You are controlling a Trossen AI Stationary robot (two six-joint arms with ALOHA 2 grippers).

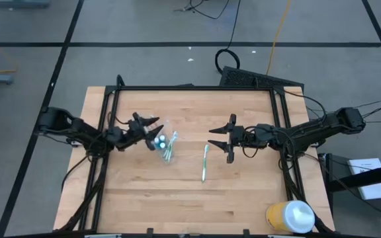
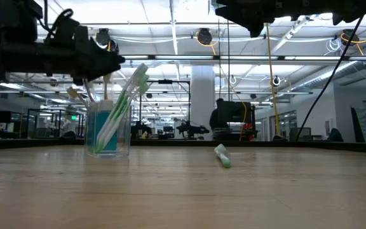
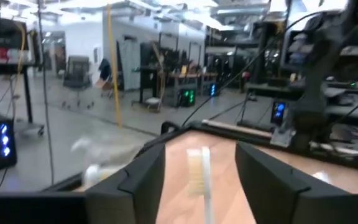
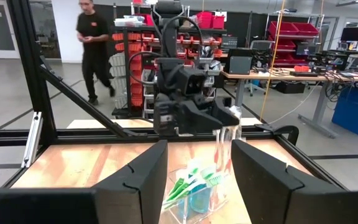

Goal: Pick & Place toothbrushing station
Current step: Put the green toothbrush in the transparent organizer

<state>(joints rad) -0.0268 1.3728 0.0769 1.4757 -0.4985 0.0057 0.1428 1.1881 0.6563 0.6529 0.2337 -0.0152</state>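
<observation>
- One toothbrush [image 1: 204, 163] lies flat on the surface just right of frame centre in the high view; the rest stand in the clear cup [image 1: 162, 143], left of centre.
- Left gripper [image 1: 150, 127] sits right over the cup's rim, fingers apart. A white brush head [image 3: 198, 171] shows between them in its wrist view, but I can't tell if they're touching it. I'd guess it's letting one go, so lift straight up and don't drag the cup over.
- Right gripper [image 1: 225, 139] hovers just right of the lying brush, fingers partly open, holding nothing. To grab it, I'd come down square across the handle.
- Low view shows what the overhead can't: cup upright, brushes leaning, something blue [image 2: 108, 137] inside it.
- Right wrist view looks at the cup from the opposite side, and a person [image 4: 94, 45] walks in the background.
</observation>
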